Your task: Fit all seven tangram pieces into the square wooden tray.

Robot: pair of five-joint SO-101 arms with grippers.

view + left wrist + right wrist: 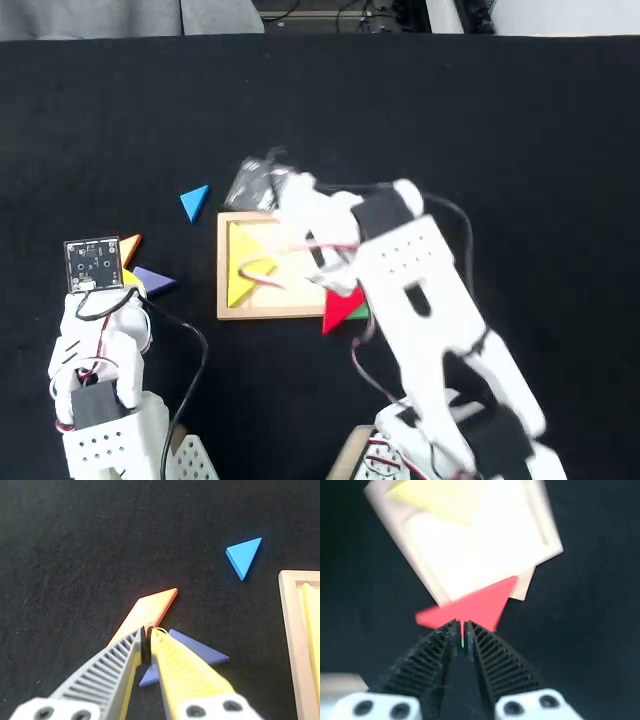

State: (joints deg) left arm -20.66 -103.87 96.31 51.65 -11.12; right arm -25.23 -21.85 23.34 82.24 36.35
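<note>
The square wooden tray (pixel 270 308) (pixel 485 545) lies mid-table with a yellow triangle (pixel 243 262) (pixel 432 497) inside along its left side. A red triangle (pixel 342 305) (pixel 470 607) rests on the tray's near right corner, with a green piece (pixel 360 313) beside it. My right gripper (pixel 461 626) (pixel 332 285) is shut with its tips at the red triangle's edge, and a green sliver shows in the slit. My left gripper (pixel 148 631) (pixel 132 277) is shut, with its tips over an orange parallelogram (pixel 150 610) (pixel 131 244) and a purple triangle (pixel 197 652) (pixel 156 282).
A light blue triangle (pixel 195 200) (pixel 243 556) lies alone on the black cloth left of the tray's far corner. The tray's edge (pixel 290 630) shows in the left wrist view. The right arm's body hangs over the tray's right half. Open cloth surrounds everything.
</note>
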